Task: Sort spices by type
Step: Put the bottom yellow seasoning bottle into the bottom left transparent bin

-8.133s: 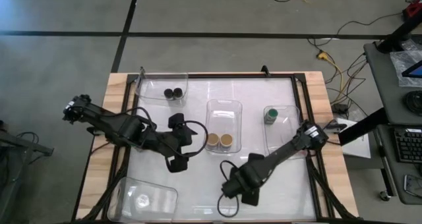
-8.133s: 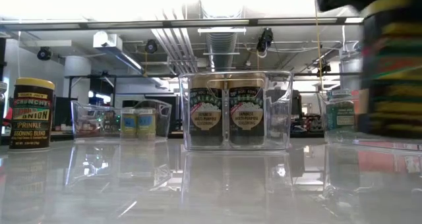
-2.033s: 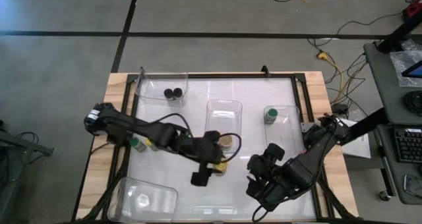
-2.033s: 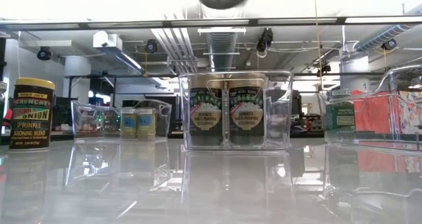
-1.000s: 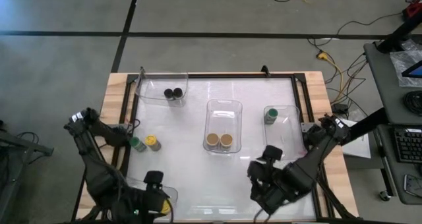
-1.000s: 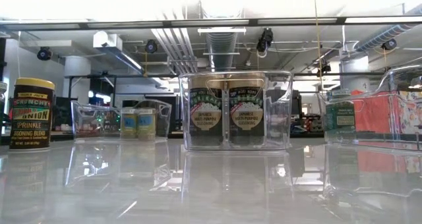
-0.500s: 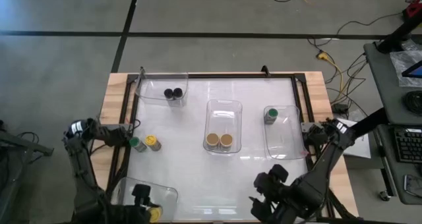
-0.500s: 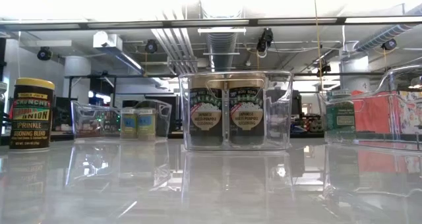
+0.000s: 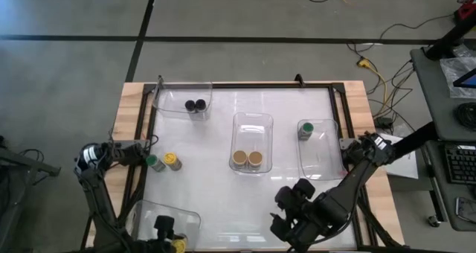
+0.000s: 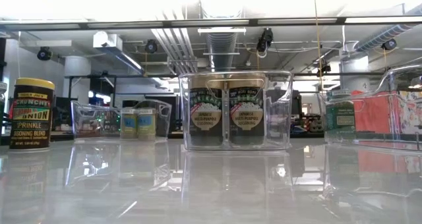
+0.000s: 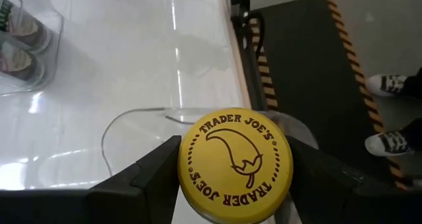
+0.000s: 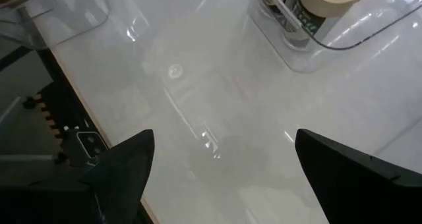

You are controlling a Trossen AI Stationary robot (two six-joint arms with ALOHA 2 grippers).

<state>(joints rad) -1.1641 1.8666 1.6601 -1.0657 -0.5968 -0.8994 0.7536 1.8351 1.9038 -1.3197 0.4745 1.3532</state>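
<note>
Left gripper (image 9: 169,242) sits at the near left table edge over the clear bin (image 9: 152,217) in the near left corner, jaws clamped on a yellow-lidded spice jar (image 11: 235,164); the wrist view shows the lid, printed Trader Joe's, pinched between both fingers (image 11: 142,178). Just up from there, two loose jars stand on the white tabletop (image 9: 216,186) near the left side: a green-lidded jar (image 9: 155,163) and a second yellow-lidded jar (image 9: 172,161), next to each other, apart from any bin. Far left bin (image 9: 167,103) holds two black-lidded jars (image 9: 195,105) side by side at its right end. Centre bin (image 9: 253,126) holds two tan-lidded jars (image 9: 247,158) side by side at its near end; the low view shows them upright with dark labels. Right gripper (image 12: 221,161) hangs over bare table near the front edge, right of centre, fingers spread wide, nothing between them. Right bin (image 9: 327,152) has one green-lidded jar, the other of that colour (image 9: 306,129), at its far end. In the left wrist view a person's sneakers (image 11: 392,112) show on the floor beyond the table edge.
</note>
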